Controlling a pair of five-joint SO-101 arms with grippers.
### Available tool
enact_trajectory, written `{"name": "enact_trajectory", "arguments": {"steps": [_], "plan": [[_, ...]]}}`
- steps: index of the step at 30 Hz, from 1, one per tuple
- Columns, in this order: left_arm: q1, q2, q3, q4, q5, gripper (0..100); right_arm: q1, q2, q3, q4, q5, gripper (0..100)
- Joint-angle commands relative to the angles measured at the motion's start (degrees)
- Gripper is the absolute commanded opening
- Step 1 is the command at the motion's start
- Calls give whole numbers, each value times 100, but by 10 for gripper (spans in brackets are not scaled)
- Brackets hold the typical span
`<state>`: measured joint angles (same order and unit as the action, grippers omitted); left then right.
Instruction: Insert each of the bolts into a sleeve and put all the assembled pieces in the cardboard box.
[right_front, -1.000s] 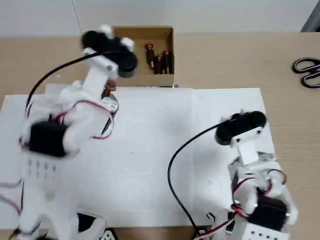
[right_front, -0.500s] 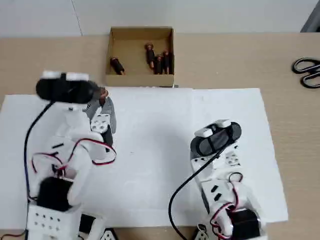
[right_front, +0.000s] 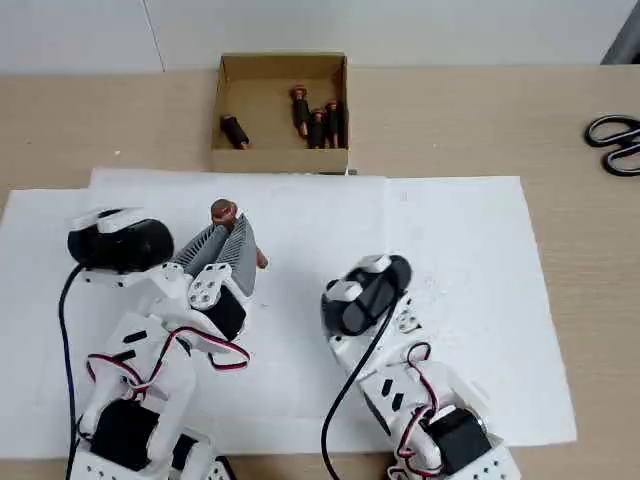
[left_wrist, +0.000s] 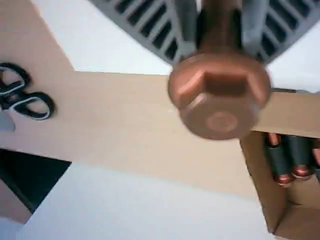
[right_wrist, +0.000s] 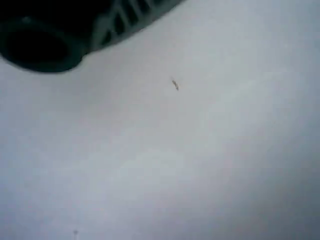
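My left gripper (right_front: 227, 226) is shut on a copper bolt (right_front: 224, 212) and holds it over the white paper, a short way in front of the cardboard box (right_front: 280, 160). In the left wrist view the bolt's hexagonal head (left_wrist: 220, 95) sticks out between the grey ribbed fingers (left_wrist: 145, 20). Several black sleeves with copper bolts in them (right_front: 318, 118) lie in the box, and one more (right_front: 233, 130) lies at its left side. My right arm (right_front: 365, 295) hangs low over the paper near the table's middle, its gripper hidden under the wrist. A dark edge of that gripper (right_wrist: 45, 45) shows over bare paper.
A large white paper sheet (right_front: 450, 240) covers the work area in front of the box. Black scissors (right_front: 615, 140) lie at the table's far right edge. The two arm bases stand at the front left and front right.
My left arm has drawn back from the box toward the front with the bolt in its gripper, uncovering the piece at the box's left. The right arm has swung left and lower.
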<state>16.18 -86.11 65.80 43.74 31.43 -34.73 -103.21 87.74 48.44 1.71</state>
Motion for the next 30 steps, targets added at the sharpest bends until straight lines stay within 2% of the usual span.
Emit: {"name": "enact_trajectory", "arguments": {"steps": [1, 6, 9, 14, 20, 30], "plan": [[44, -123, 40, -193, 141, 6, -207, -66, -35, -171, -44, 2], [70, -123, 31, -202, 369, 6, -567, -66, -26, -171, 211, 2], [325, -123, 31, -185, 396, 6, -716, -66, -35, -171, 422, 2], [818, -123, 22, -185, 668, 6, -743, -66, -44, -189, 440, 2], [1152, -123, 22, -44, 659, 6, -716, -57, -9, -541, 448, 2], [1143, -123, 22, 334, 580, 6, -716, -57, -53, -514, 448, 2]]}}
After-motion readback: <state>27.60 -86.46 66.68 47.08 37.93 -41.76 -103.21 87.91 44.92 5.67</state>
